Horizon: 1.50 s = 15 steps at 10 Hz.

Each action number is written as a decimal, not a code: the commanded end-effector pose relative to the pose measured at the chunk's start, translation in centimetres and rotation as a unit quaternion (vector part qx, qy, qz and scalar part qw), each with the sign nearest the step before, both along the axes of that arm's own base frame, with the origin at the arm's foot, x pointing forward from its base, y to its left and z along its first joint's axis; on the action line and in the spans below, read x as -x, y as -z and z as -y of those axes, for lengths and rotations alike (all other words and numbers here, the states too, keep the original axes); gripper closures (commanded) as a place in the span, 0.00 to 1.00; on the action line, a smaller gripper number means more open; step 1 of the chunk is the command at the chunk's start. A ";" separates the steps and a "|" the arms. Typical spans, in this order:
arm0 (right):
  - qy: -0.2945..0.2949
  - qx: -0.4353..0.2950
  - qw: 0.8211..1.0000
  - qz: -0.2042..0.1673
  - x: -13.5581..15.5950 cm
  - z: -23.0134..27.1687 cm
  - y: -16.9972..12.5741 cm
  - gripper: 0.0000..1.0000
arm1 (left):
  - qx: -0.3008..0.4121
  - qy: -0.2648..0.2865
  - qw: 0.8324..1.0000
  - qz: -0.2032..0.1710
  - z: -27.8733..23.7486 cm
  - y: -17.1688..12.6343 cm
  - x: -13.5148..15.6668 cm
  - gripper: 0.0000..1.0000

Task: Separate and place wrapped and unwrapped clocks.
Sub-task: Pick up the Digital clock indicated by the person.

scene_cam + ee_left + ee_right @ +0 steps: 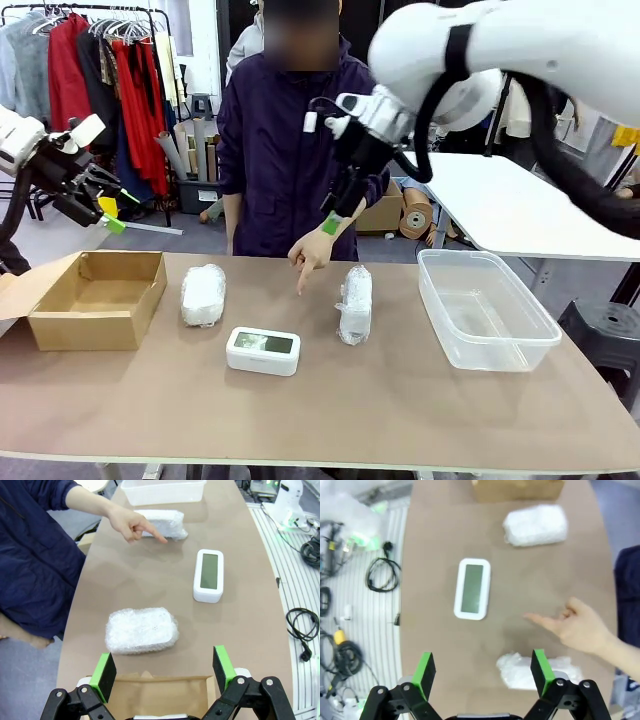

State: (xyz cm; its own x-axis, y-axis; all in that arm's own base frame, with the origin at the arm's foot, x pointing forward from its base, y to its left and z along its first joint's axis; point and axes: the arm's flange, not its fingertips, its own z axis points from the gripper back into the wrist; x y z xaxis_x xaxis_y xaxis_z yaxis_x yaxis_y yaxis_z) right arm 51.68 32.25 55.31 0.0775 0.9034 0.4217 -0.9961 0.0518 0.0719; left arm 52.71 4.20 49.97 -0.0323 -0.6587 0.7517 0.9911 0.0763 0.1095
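Left gripper [162,670] hangs with its green-padded fingers spread wide, nothing between them. Just beyond the tips lies a lumpy bundle in whitish bubble wrap [141,630], and the brown cardboard box [160,696] sits beneath them. Farther out, past the finger on the right of the wrist view, rests the small white rectangular digital clock [209,575], screen up. Right gripper [480,672] is wide and empty too, the second wrapped bundle [520,672] low beside one finger. The person's hand [580,627] points at the table just ahead of that finger
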 end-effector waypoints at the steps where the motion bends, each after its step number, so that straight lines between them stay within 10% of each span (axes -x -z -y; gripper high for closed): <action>1: 0.032 0.051 0.997 0.046 -0.4 -3.4 1.5 0.00 | -0.001 0.001 1.000 0.001 0.0 -0.1 0.5 0.00; 4: 0.051 0.110 0.988 0.100 0.7 -8.0 6.0 0.00 | -0.001 0.001 1.000 0.001 0.0 -0.1 0.5 0.00; 8: 0.053 0.130 0.989 0.046 1.2 -9.3 8.3 0.00 | -0.001 0.001 1.000 0.001 0.0 -0.1 0.5 0.00; 15: 0.035 0.123 0.990 0.060 1.9 -10.6 9.7 0.00 | -0.001 0.001 1.000 0.001 0.0 -0.1 0.5 0.00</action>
State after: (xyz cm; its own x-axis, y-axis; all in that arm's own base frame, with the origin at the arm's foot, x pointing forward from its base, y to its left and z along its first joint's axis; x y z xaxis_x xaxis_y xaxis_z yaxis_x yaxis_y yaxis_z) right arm 49.92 42.35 45.92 0.1009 0.9751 0.1974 -0.9895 0.1191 -0.0825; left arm 52.70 4.23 49.97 -0.0320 -0.6588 0.7516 0.9910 0.0767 0.1094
